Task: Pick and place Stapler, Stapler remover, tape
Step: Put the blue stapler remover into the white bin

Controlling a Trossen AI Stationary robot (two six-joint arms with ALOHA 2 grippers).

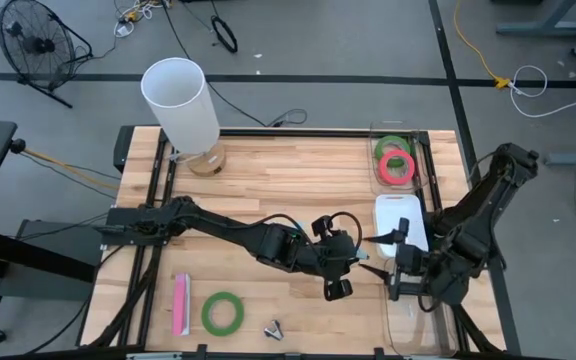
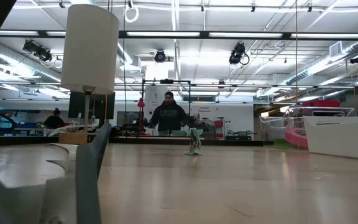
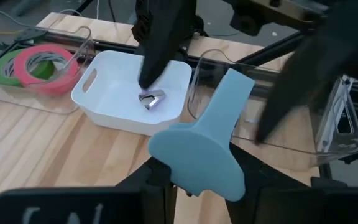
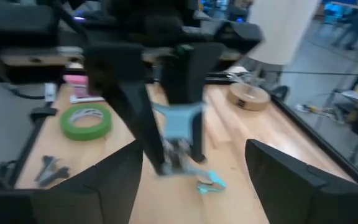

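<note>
1. Your left gripper (image 1: 353, 258) is clamped on a light blue plastic tool (image 3: 202, 140), matte and smooth with a wide rounded end, just beside the white bin (image 1: 401, 222).
2. Inside that glossy white bin (image 3: 104, 102), a small shiny metal staple remover (image 3: 151, 99) lies on the floor.
3. Your right gripper (image 1: 400, 282) stands wide apart with nothing between its fingers, just beside the bin; its tips blur in the wrist view.
4. Beyond the bin, a clear tray (image 1: 423, 160) holds a red-pink tape ring (image 1: 396, 167) overlapping a green one (image 1: 390, 145).
5. Well away from the bin, another green tape ring (image 1: 222, 312), a flat pink stapler (image 1: 180, 304) and a small metal piece (image 1: 274, 328), hard to make out, lie on the wooden table (image 1: 268, 190).
</note>
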